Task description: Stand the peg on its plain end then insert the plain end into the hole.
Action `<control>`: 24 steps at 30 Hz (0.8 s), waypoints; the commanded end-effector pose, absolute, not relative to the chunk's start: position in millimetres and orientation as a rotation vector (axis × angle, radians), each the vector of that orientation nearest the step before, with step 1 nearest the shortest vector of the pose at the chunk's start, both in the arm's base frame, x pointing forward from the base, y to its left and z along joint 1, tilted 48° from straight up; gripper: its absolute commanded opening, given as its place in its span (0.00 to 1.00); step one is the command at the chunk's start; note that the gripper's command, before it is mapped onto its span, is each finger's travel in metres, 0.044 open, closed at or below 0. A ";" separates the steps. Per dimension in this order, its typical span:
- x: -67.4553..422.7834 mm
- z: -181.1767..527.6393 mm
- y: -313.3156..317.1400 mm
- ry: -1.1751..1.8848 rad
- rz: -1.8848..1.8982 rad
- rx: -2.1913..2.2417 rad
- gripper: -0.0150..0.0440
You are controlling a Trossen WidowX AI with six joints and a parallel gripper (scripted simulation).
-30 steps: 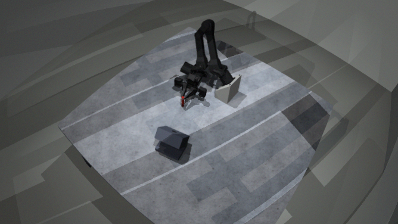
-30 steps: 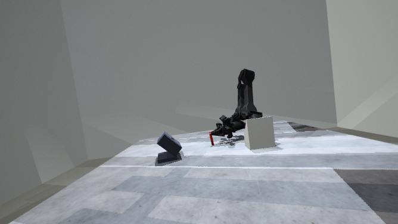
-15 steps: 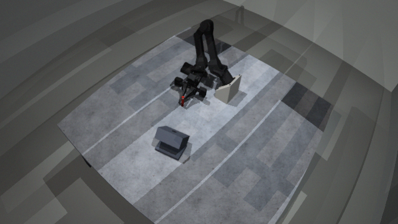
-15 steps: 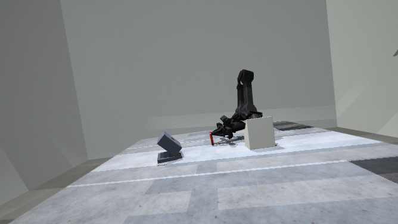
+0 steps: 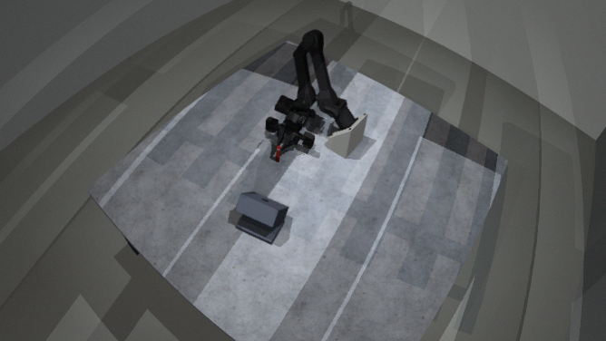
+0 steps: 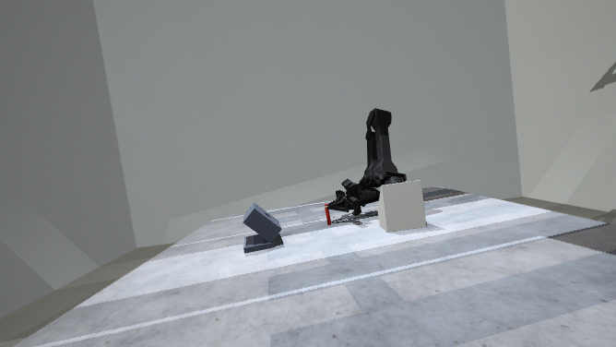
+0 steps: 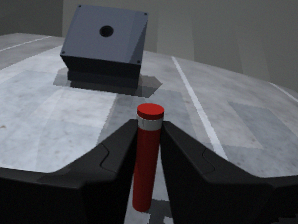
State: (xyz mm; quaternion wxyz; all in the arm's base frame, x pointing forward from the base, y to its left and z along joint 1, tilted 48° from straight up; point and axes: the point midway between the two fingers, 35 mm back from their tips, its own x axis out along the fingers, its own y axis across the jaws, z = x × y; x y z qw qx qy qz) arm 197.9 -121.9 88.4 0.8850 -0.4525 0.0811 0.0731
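Observation:
The red peg (image 5: 277, 153) (image 6: 327, 215) (image 7: 145, 163) stands upright, white band near its top end, plain end down at the table surface. My gripper (image 5: 280, 149) (image 6: 333, 209) (image 7: 149, 127) is low over the table and shut on the peg, a finger on each side of its shaft. The sloped dark grey panel (image 5: 261, 209) (image 6: 262, 222) (image 7: 107, 38) stands ahead of the gripper, some way off. Its single round hole (image 7: 107, 30) (image 5: 264, 199) (image 6: 266, 215) faces toward the gripper. I cannot tell whether the peg's bottom touches the table.
A pale beige wedge-shaped block (image 5: 348, 137) (image 6: 401, 205) stands beside the arm's base, to the gripper's side. The table (image 5: 386, 254) (image 6: 415, 286) has grey patches and white lines; its edges drop off on all sides.

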 end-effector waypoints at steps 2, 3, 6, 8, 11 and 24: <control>197.2 87.8 -124.6 0.167 0.153 -0.942 0.34; 197.1 87.8 -124.7 0.166 0.154 -0.943 0.34; 196.8 87.9 -125.0 0.163 0.155 -0.945 0.34; 196.8 87.9 -125.0 0.162 0.156 -0.946 0.34; 196.5 88.1 -125.4 0.157 0.158 -0.948 0.34; 196.0 88.5 -126.6 0.144 0.164 -0.955 0.34</control>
